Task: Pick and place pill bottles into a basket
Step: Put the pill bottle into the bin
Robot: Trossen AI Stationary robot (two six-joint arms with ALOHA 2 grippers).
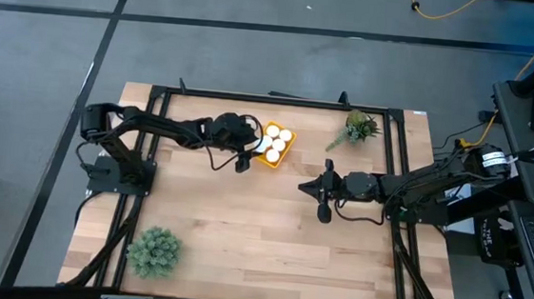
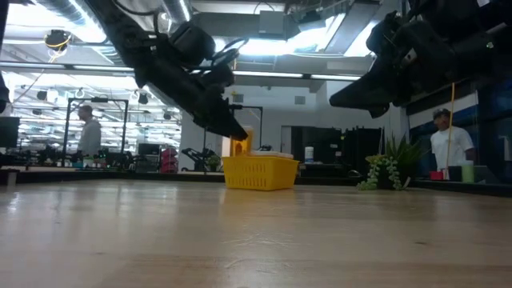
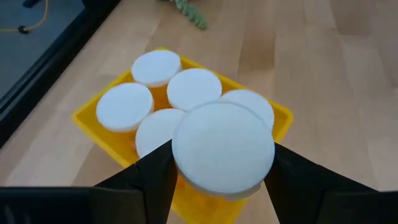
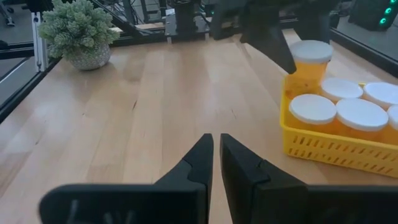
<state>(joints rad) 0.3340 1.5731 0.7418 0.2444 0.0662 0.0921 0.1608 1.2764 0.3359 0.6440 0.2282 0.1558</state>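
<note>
Left gripper (image 1: 243,157) is holding a pill bottle (image 3: 222,148) over the yellow basket (image 1: 277,157).
Its fingers are closed on the bottle, above the basket's near corner; five white-capped bottles (image 3: 194,88) are standing inside, at the table's far side. No writing is readable. Right gripper (image 1: 324,199), fingers almost together and empty, is hanging mid-table; plants (image 1: 359,128) are standing clear.

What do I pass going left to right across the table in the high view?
Round potted plant → left pincer, shut on a pill bottle → yellow basket → right pincer → trailing plant.
</note>
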